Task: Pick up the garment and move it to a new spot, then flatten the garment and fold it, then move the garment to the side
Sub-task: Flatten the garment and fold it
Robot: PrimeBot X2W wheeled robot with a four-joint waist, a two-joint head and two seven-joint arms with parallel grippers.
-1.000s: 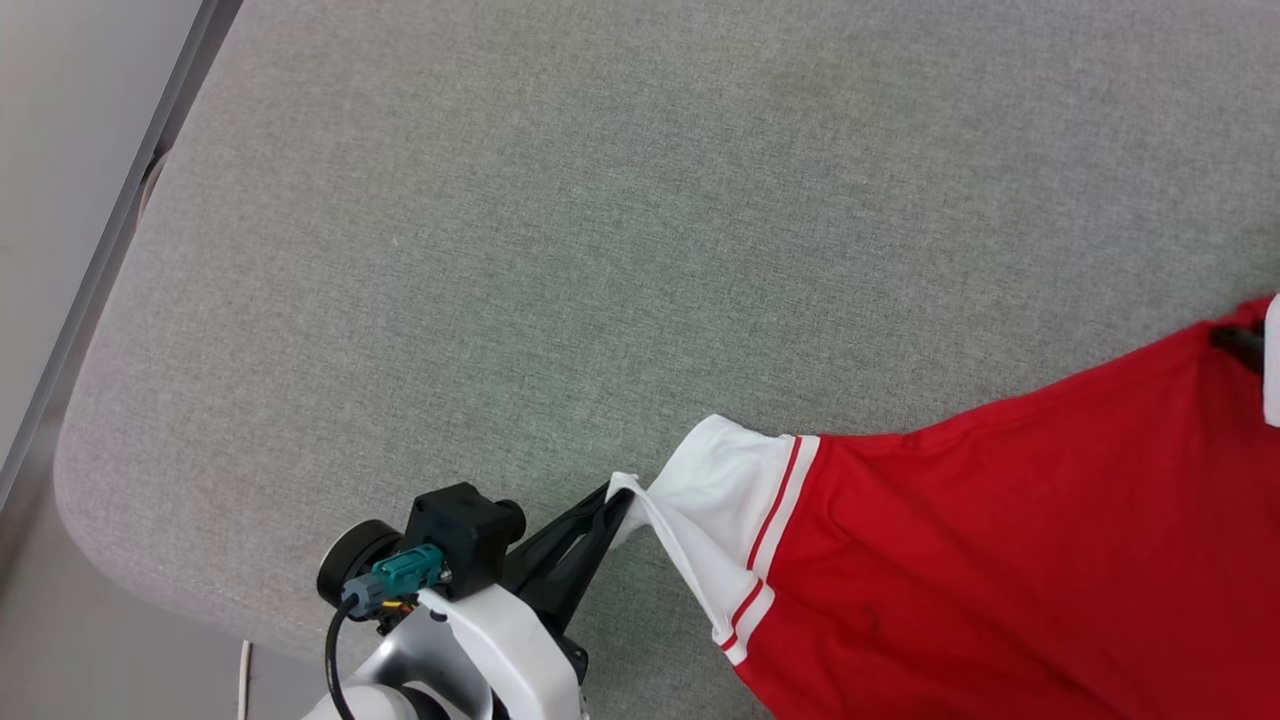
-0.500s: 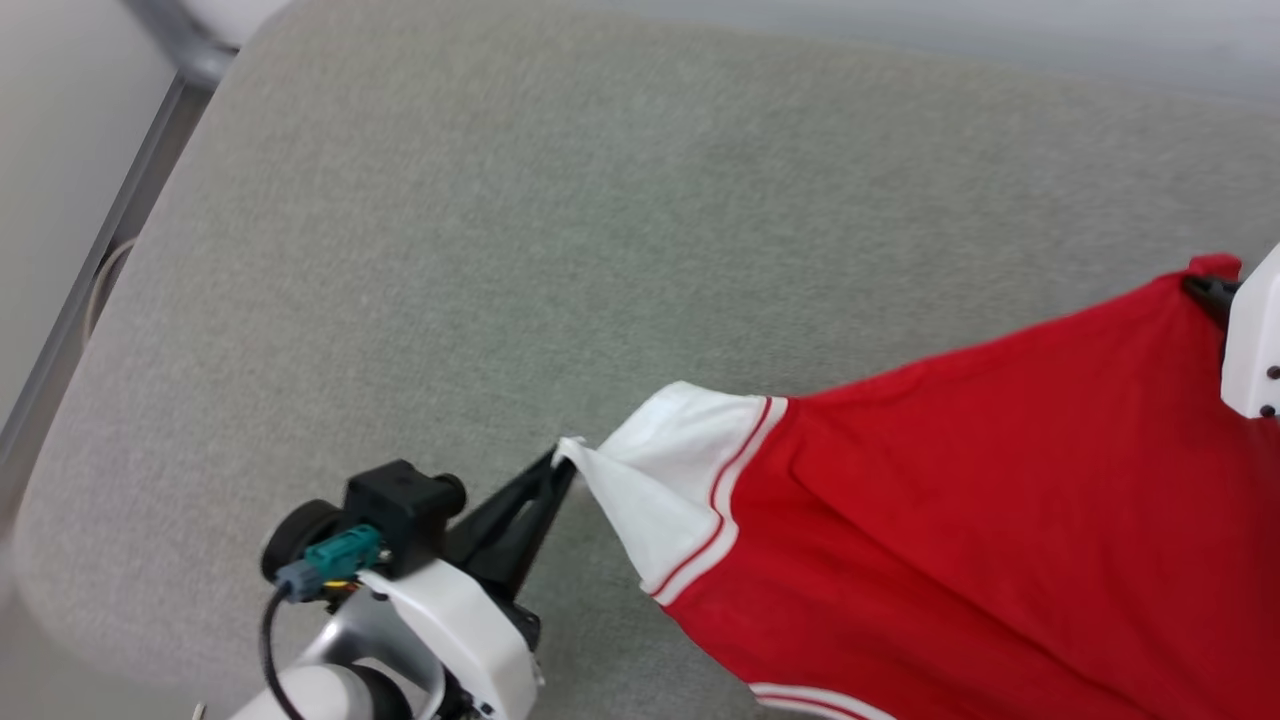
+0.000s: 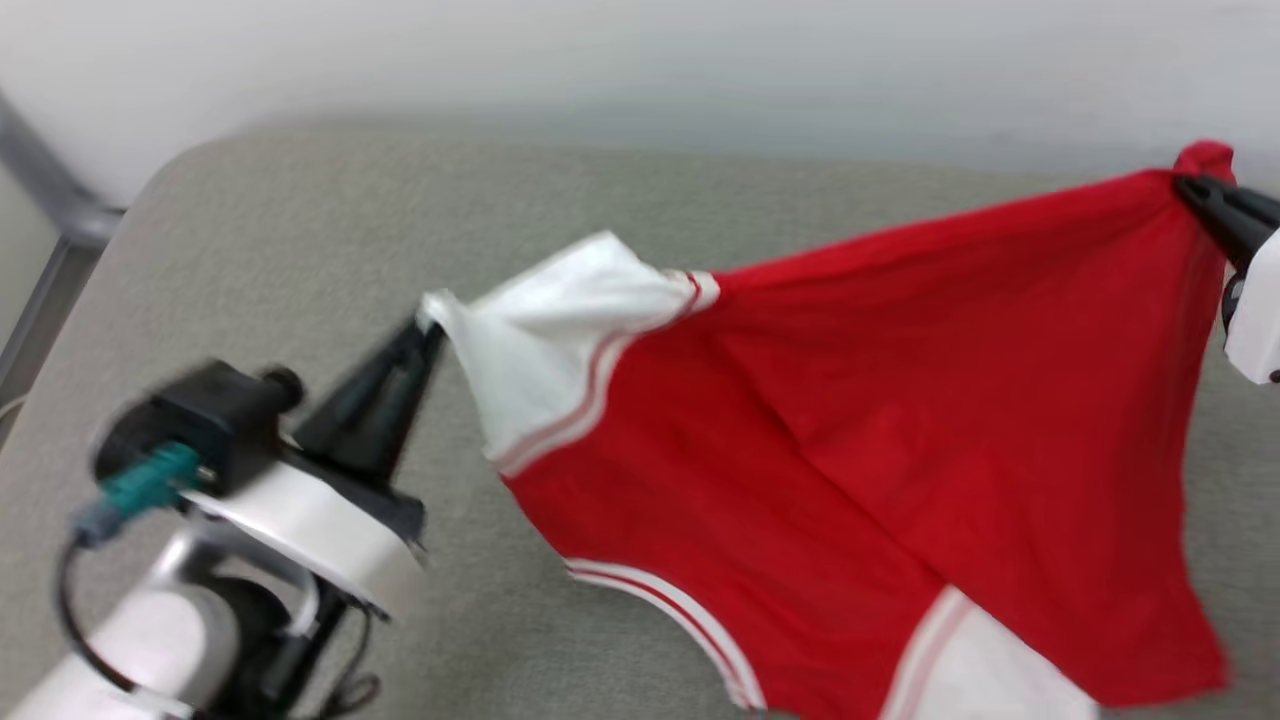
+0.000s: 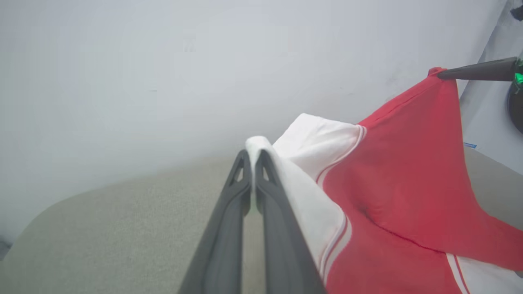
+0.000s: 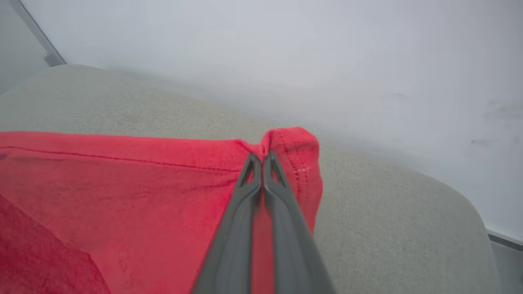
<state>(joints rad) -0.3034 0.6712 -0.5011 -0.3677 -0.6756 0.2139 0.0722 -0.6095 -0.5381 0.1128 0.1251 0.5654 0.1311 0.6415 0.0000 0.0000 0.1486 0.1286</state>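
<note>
Garment (image 3: 850,400) hangs between 2 closed grippers: left gripper (image 3: 430,326) mid-left on the white sleeve (image 3: 560,320), right gripper (image 3: 1186,186) upper right on a red corner (image 3: 1205,157). Best moved level, taut.

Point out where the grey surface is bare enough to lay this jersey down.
Bare: the grey surface from its rounded left corner to the left gripper, the strip along the wall behind the jersey, and the end past the right gripper. Crowded: the middle and near right, where the jersey hangs between both grippers.
</note>
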